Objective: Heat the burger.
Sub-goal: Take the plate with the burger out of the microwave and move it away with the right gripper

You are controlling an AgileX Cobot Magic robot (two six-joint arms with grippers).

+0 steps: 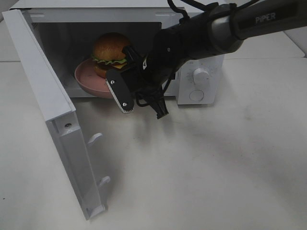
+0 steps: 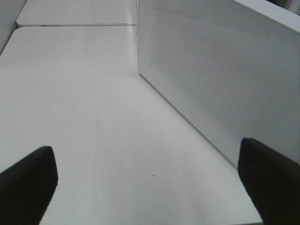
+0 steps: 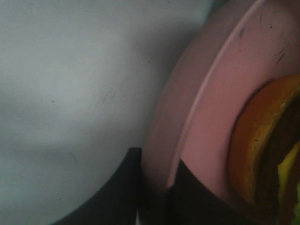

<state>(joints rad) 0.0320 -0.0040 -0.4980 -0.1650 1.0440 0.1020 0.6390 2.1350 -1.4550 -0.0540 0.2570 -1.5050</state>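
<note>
The burger, with its glossy brown bun, green lettuce and yellow cheese, sits on a pink plate just inside the open microwave. My right gripper reaches into the opening and is shut on the plate's near rim. The right wrist view shows the rim of the plate pinched between the two dark fingers of the right gripper, with the burger close behind. My left gripper stands open over bare table beside the microwave's side wall.
The microwave door swings out wide to the left, with its latch hooks facing the table. Two white knobs are on the panel to the right of the opening. White table stretches in front.
</note>
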